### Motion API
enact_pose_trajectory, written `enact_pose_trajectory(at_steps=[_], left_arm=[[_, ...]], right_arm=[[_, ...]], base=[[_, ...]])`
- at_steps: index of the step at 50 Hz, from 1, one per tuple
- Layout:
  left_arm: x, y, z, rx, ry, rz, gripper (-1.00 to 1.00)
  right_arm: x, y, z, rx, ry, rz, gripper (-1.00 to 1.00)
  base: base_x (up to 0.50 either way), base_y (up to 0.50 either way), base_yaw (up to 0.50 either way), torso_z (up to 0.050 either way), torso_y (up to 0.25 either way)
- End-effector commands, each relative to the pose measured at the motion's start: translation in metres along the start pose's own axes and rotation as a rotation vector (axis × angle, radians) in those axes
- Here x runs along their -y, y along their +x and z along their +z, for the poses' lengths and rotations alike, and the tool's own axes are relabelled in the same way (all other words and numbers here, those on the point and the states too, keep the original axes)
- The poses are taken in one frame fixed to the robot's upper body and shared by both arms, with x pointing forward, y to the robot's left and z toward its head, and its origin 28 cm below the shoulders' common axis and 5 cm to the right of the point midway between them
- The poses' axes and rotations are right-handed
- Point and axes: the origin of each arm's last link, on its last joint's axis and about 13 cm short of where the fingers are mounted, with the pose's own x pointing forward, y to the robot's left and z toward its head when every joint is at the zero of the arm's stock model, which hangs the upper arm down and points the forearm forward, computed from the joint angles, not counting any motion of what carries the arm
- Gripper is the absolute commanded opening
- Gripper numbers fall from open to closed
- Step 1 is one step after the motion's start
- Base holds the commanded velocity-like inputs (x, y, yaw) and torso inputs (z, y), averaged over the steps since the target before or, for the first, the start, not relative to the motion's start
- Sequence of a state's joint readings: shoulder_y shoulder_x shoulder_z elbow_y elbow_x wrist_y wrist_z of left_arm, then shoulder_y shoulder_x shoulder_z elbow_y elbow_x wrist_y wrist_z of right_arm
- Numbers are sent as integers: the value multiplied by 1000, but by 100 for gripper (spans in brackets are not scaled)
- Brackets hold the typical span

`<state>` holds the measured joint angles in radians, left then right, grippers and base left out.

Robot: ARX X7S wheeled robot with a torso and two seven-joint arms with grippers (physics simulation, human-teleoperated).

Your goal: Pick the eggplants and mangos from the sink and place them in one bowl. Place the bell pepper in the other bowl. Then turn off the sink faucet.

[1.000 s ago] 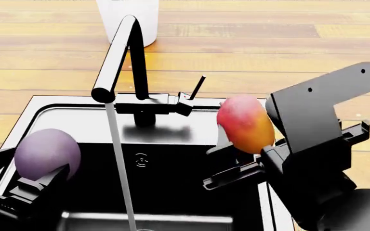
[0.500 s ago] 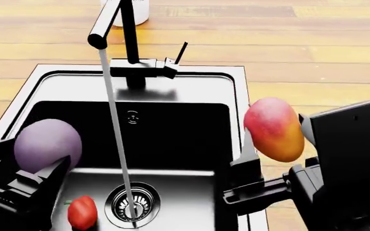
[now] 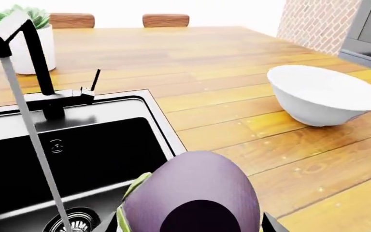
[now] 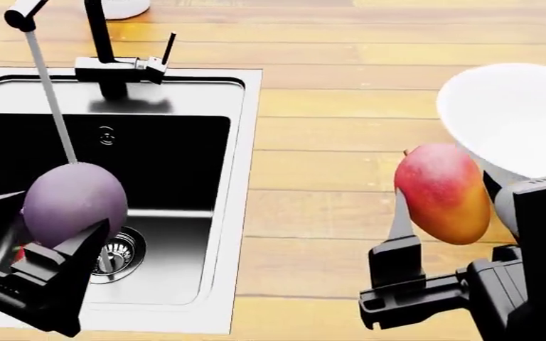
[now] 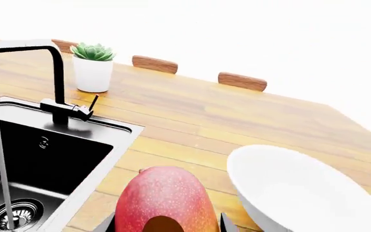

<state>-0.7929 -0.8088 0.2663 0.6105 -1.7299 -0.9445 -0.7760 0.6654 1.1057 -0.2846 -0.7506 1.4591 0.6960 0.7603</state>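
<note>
My left gripper (image 4: 55, 222) is shut on a pale purple eggplant (image 4: 74, 202), held over the left part of the sink (image 4: 247, 142). The eggplant (image 3: 192, 191) fills the lower middle of the left wrist view. Over the wooden counter, my right gripper (image 4: 443, 217) is shut on a red-orange mango (image 4: 442, 192), just beside the white bowl (image 4: 520, 117). In the right wrist view the mango (image 5: 166, 198) sits next to the bowl (image 5: 301, 193), which looks plain white inside. The black faucet (image 4: 97, 42) pours a stream of water. A sliver of the red bell pepper (image 4: 26, 251) shows behind my left fingers.
The round drain (image 4: 119, 256) lies on the sink floor under the stream. A white pot with a green plant (image 5: 93, 72) stands behind the faucet. Wooden chair backs (image 5: 153, 64) line the counter's far edge.
The head view has swung right, so the sink has slid left and the white bowl has come into view. Both grippers keep their fruit; the mango has left the sink and hangs beside the bowl.
</note>
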Motion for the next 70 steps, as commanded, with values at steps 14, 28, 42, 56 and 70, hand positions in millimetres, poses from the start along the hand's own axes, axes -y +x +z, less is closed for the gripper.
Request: enact_pose_trajectory(at_steps=[14, 28, 42, 56, 70], left_arm=[[2, 3, 1, 20, -19, -3, -100], [3, 8, 3, 37, -3, 7, -100], [4, 13, 11, 54, 20, 8, -100], [2, 13, 6, 50, 21, 25, -100], [3, 13, 7, 51, 22, 19, -100]], right_arm=[[6, -6, -2, 45, -12, -58, -100], [8, -8, -6, 47, -13, -62, -100], [11, -10, -7, 70, -25, -69, -100], [10, -3, -10, 63, -30, -45, -100], [12, -3, -7, 73, -27, -61, -100]], base=[[28, -500, 0, 0, 0], [79, -500, 0, 1, 0], [348, -418, 0, 0, 1], [478, -274, 0, 0, 2], [387, -58, 0, 1, 2]])
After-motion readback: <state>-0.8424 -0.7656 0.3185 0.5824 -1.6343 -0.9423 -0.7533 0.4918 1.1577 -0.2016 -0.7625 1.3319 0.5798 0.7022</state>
